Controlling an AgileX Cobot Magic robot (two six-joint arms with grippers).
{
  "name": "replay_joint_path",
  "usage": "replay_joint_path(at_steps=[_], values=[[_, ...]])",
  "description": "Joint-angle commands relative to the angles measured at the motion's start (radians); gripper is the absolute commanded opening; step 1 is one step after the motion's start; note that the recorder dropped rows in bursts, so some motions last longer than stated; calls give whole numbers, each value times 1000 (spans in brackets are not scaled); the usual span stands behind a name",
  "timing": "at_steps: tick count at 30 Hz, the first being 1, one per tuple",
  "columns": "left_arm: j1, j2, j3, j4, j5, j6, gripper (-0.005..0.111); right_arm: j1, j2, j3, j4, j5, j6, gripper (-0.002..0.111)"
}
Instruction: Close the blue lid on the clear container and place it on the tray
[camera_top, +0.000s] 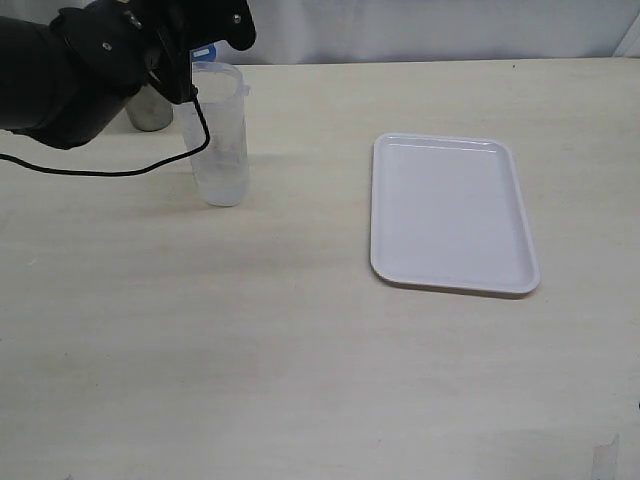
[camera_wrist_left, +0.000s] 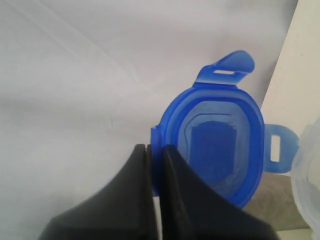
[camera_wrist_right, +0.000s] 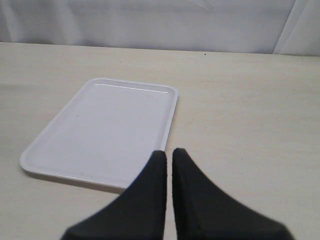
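- blue lid (camera_wrist_left: 215, 145) is pinched by its edge in the left gripper (camera_wrist_left: 155, 150); jaws clamped on it, hollow underside toward the wrist camera, flaps splayed outward.
- clear container (camera_top: 220, 140) stands upright on the table (camera_top: 300, 360), long axis vertical, mouth open; the lid sits just beside and slightly above its rim, not yet seated.
- judgement: left arm is the nearer one; the lid must come flat over the mouth, then be pressed down.
- right gripper (camera_wrist_right: 167, 152): jaws together, empty, hovering near the tray (camera_top: 450, 215), well apart from the container.
- no brand or writing legible; the container's faint markings are too blurred to read.
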Motion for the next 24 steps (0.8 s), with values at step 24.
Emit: replay_joint_path(at_steps=[24], values=[[-36,-10,1,-104,-47,32,0,2,-4,2,2,-11,2,4]])
